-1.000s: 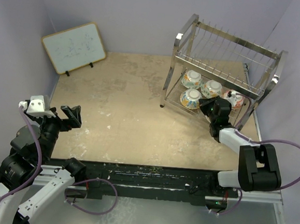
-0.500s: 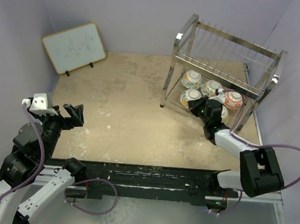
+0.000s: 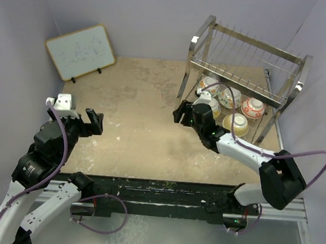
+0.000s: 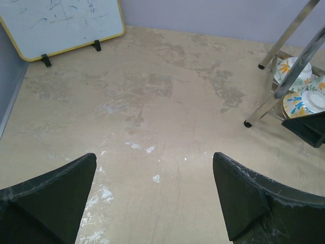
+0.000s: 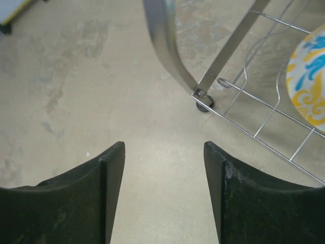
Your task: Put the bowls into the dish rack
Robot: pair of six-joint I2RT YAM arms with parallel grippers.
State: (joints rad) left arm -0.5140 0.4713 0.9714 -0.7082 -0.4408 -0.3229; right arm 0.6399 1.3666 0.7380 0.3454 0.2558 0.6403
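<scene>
5 bowls (image 3: 253, 108) sit in the dish rack (image 3: 244, 55), while the left gripper (image 4: 155, 157) and right gripper (image 5: 162, 147) gape empty, the right near a rack leg it could clip.

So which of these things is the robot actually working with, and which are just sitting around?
Part of the job:
- bowls, sitting in the lower tier of the rack
- dish rack, at the far right of the table

Just lying about:
- whiteboard, propped up at the far left corner
</scene>
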